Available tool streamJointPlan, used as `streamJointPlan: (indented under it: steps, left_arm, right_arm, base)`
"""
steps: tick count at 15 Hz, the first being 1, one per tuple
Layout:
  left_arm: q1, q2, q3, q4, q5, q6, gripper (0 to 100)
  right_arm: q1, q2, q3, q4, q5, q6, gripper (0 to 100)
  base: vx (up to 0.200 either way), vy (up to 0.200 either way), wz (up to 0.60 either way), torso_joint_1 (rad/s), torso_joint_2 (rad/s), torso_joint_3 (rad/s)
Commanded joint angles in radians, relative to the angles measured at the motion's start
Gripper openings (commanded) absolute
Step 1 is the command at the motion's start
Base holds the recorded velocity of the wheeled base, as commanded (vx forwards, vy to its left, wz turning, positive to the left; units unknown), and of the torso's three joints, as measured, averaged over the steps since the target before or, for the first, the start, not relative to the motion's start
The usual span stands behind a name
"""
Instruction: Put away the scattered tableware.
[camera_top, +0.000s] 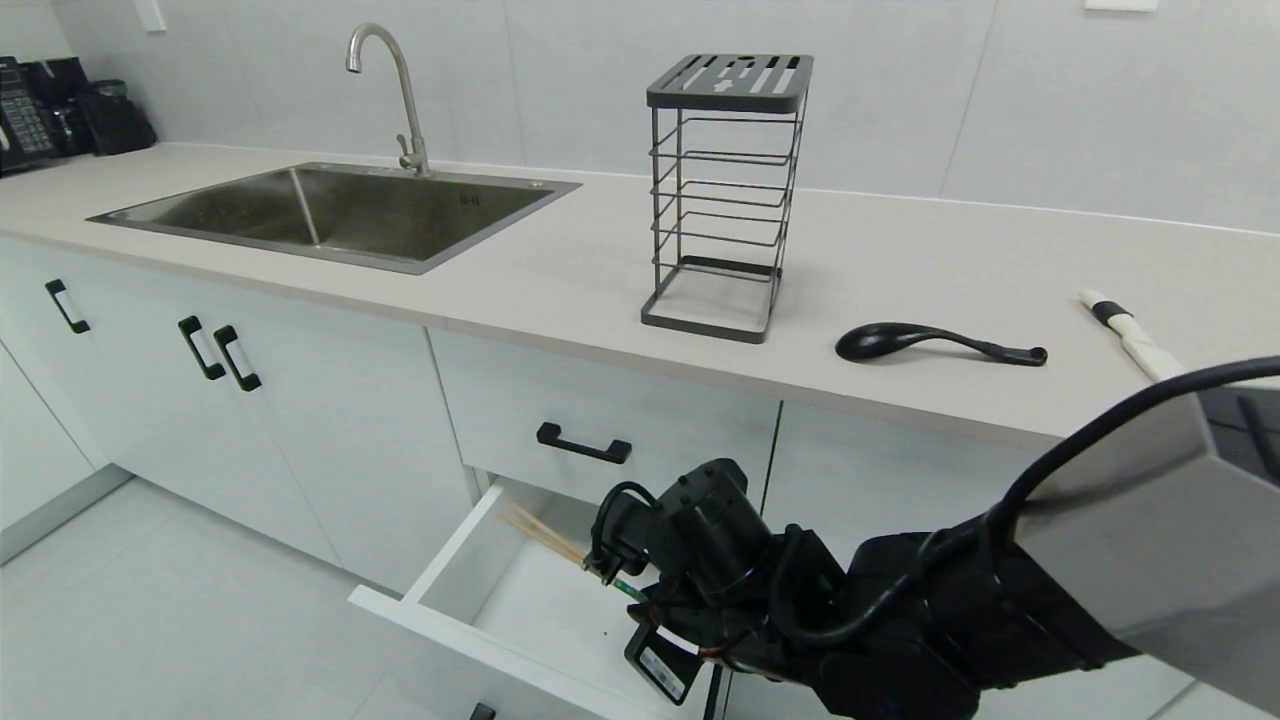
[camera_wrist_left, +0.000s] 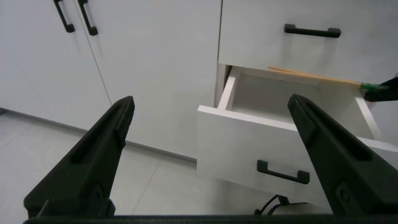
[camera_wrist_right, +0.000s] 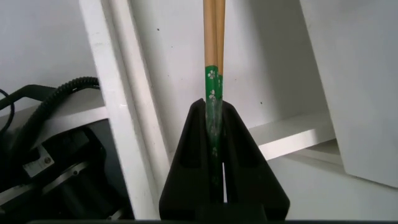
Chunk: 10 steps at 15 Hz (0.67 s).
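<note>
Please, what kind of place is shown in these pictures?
Probably a kitchen: a steel sink with a faucet in a counter, a black spoon lying on it, and chopsticks in the right claw over an open drawer.

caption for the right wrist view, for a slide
Right gripper shut on chopsticks, pointing into the open drawer.

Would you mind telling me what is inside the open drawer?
Inside the drawer, a pair of chopsticks, gripped by the right pincer, extends over the white floor. The right arm covers its right part, so anything there is hidden.
</note>
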<state>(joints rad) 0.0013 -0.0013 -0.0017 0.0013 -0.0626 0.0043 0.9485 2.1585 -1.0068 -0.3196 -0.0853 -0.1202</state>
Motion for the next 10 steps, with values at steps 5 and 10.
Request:
streamJointPlan:
  steps: [5,10]
  left_arm:
    - [0.0,0.001,0.0,0.0,0.0,0.0,100]
    - [0.0,0.001,0.0,0.0,0.0,0.0,100]
  right_arm:
    - [-0.011,0.063,-0.052,-0.001,0.001,-0.022,0]
    - [-0.025,0.096,-0.104,-0.001,0.001,-0.027,0]
  base:
    - [0.0,0.0,0.0,-0.151,0.18,0.076]
    - [0.0,0.0,0.0,-0.17,0.29,0.106]
